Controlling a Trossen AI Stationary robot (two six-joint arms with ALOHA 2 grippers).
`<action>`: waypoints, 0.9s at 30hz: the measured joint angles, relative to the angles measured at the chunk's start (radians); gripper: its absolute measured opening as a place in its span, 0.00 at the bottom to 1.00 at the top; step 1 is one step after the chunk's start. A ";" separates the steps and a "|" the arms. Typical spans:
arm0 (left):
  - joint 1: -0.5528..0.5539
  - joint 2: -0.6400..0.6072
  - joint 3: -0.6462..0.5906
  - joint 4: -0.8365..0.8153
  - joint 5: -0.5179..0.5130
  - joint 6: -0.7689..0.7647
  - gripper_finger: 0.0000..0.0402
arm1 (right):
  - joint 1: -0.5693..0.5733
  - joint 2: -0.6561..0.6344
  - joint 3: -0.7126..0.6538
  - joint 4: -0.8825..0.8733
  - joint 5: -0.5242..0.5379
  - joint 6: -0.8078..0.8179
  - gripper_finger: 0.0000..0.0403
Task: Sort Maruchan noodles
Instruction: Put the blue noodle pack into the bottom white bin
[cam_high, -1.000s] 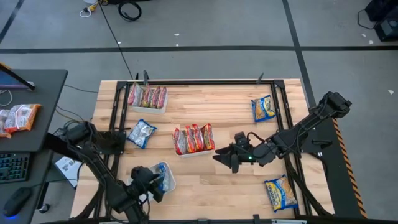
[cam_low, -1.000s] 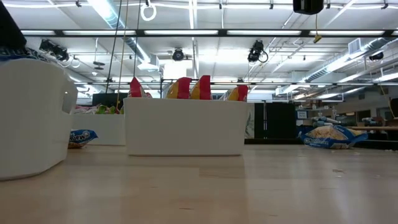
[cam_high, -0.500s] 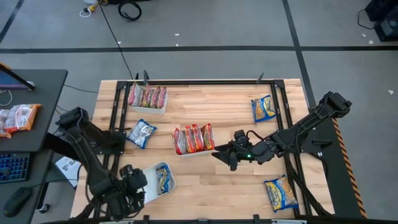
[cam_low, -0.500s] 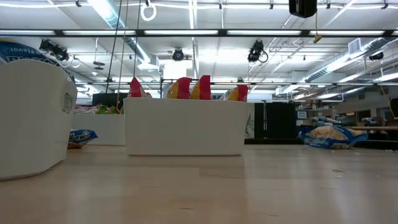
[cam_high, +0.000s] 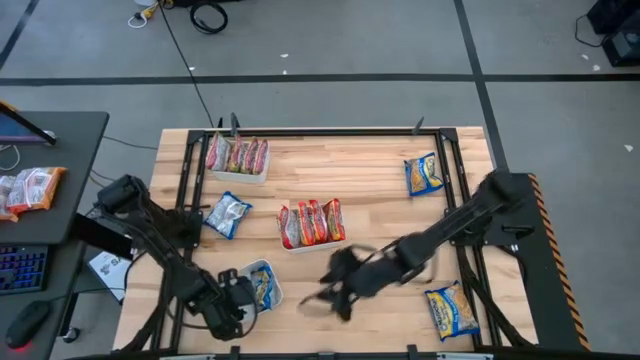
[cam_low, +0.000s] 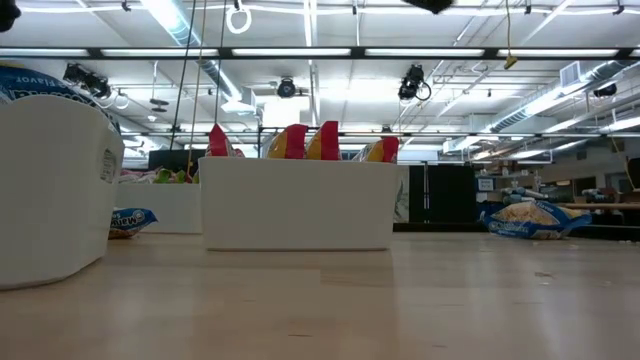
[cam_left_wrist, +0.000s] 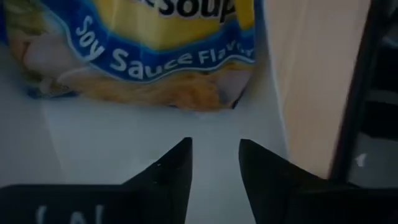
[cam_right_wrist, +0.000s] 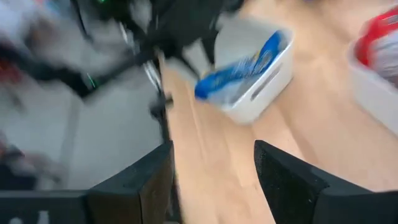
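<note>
A big workshop or lab hall: grey concrete floor crossed by dark tape lines, a cable coil at eleven o'clock, long ceiling strip lights overhead, and a desk at nine o'clock.

red-orange packets | blue-and-yellow packet | white tray | fingers seemingly black

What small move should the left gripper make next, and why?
Probably stay low at the near-left white tray and close the fingers there. The left gripper hangs open and empty just over it, and the blue soy sauce packet already lies inside.
</note>
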 joint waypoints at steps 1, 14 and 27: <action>0.003 0.006 -0.005 0.005 -0.004 0.020 0.33 | 0.000 0.060 0.075 -0.067 -0.021 -0.034 0.56; 0.058 0.109 -0.009 -0.025 -0.204 0.108 0.32 | -0.069 0.527 0.585 -0.510 -0.041 -0.371 0.51; 0.201 0.098 0.003 -0.015 -0.231 0.183 0.34 | -0.146 0.660 0.717 -0.418 -0.130 -0.509 0.51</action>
